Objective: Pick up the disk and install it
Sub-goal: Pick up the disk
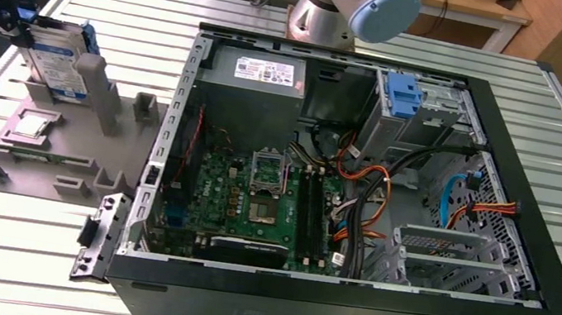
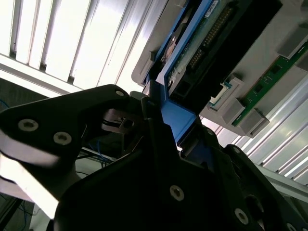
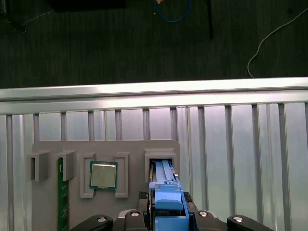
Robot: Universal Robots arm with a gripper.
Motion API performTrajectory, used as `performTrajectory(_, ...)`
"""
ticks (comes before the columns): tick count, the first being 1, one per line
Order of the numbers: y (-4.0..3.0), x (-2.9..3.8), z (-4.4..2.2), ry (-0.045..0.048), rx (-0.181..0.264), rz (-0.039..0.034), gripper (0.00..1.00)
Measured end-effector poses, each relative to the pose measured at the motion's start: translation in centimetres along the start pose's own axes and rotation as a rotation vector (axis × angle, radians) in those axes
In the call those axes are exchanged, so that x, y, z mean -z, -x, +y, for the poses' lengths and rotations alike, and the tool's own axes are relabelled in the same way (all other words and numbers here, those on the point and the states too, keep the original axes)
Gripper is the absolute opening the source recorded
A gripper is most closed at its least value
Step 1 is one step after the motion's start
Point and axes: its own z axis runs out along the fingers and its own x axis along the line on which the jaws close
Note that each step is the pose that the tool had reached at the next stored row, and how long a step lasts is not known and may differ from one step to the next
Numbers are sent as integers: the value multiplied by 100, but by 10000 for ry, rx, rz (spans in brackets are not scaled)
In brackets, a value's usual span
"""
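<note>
- Gripper (image 3: 166,199) fingers were squeezed tight on the blue rail of the disk (image 3: 163,171).
- It stood on its edge in the grey holder (image 3: 134,149), next to the open computer case (image 1: 535,246).
- Lifting it straight up, with no tilt, looked safest, so the rails would not catch.

Second wrist view: my gripper (image 2: 178,122), clamped on the disk (image 2: 204,45), blocks the disk's near end, and the disk's far end is cropped by the frame edge. First wrist view: the gripper (image 3: 168,193) body is cropped. The disk (image 3: 163,173) shows edge-on, so its label face is hidden and its far end is sunk in the grey holder (image 3: 134,149) slot. The green memory module (image 3: 60,192), beyond the processor chip (image 3: 103,174) from the disk, is cropped. Exterior view: the disk (image 1: 61,66) label is too small to tell.
</note>
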Motion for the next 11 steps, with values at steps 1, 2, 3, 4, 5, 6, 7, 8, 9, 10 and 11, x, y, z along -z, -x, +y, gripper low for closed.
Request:
performTrajectory(1,0,0,0,0,1,0,37)
performTrajectory(2,0,0,0,0,4,0,37)
performTrajectory(3,0,0,0,0,8,0,37)
performTrajectory(4,0,0,0,1,9,0,37)
performTrajectory(5,0,0,0,1,11,0,37)
performTrajectory(6,0,0,0,0,12,0,37)
performTrajectory(7,0,0,0,1,13,0,37)
performTrajectory(8,0,0,0,0,15,0,37)
performTrajectory(9,0,0,0,1,17,0,37)
performTrajectory(10,0,0,0,0,18,0,37)
performTrajectory(11,0,0,0,0,20,0,37)
